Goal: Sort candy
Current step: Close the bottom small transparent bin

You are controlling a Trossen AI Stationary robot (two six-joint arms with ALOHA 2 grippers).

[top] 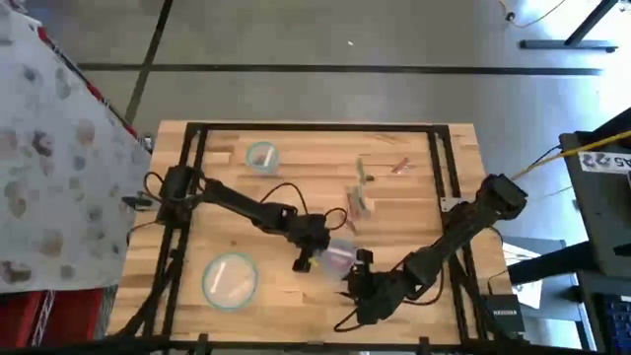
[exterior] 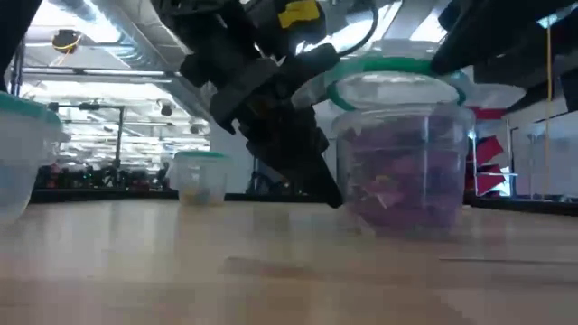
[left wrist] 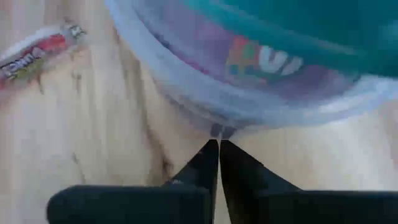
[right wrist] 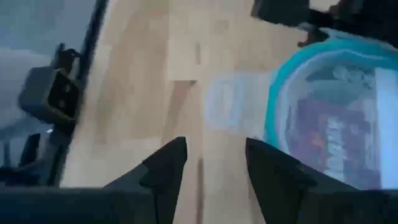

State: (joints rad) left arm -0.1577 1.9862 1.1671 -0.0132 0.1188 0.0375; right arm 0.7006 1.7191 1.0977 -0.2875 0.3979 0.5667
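The left gripper [left wrist: 219, 144] has its fingers clenched together, holding nothing, with the tips right against the wall of a clear bowl [exterior: 404, 153] with a teal rim. The right gripper [right wrist: 214, 155] has its fingers released and apart, just beside the same bowl. The candy [exterior: 397, 185], magenta-purple packets, lies inside this bowl on the wooden counter [top: 414, 212]. A few loose pieces [top: 361, 200] lie farther back.

no legible text — only blurred lettering

Magenta-purple candy [exterior: 397, 171] fills a clear, teal-rimmed bowl [exterior: 397, 90] on the pale wooden bench [top: 414, 212], beside black claws [left wrist: 219, 155].
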